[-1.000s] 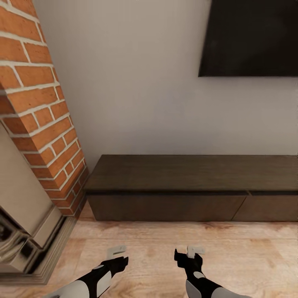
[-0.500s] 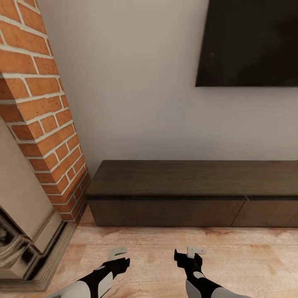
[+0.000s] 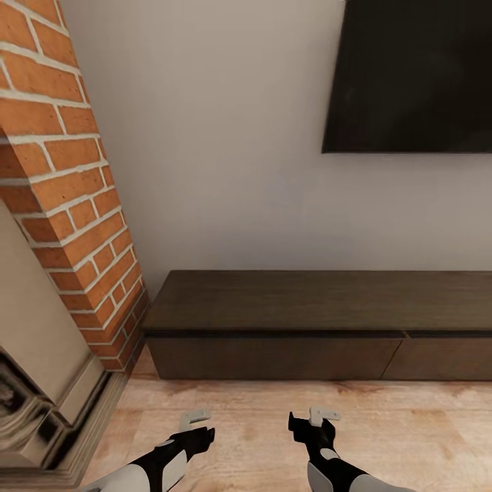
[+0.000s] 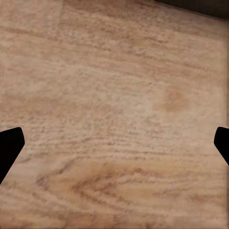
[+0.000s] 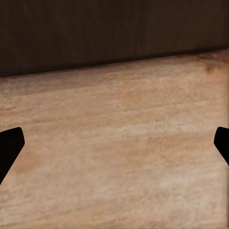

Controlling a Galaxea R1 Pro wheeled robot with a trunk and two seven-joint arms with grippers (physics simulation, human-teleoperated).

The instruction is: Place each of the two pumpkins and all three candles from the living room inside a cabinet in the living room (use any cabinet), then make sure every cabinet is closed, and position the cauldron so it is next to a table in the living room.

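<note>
Robot faces the shut cabinet [image 3: 287,321] against the wall, left claw [image 3: 195,420] and right claw [image 3: 320,418] both spread and empty over the floor [image 3: 260,424]; next, likely opening a drawer.

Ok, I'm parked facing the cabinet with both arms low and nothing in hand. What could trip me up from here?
The cabinet fronts have no handles, so the open left gripper or right gripper may slip when pulling a drawer. The brick column and fireplace stand close on the left, so turning or swinging the left arm could hit them. No pumpkin or candle is visible here, so you will likely have to drive off to fetch them.
</note>
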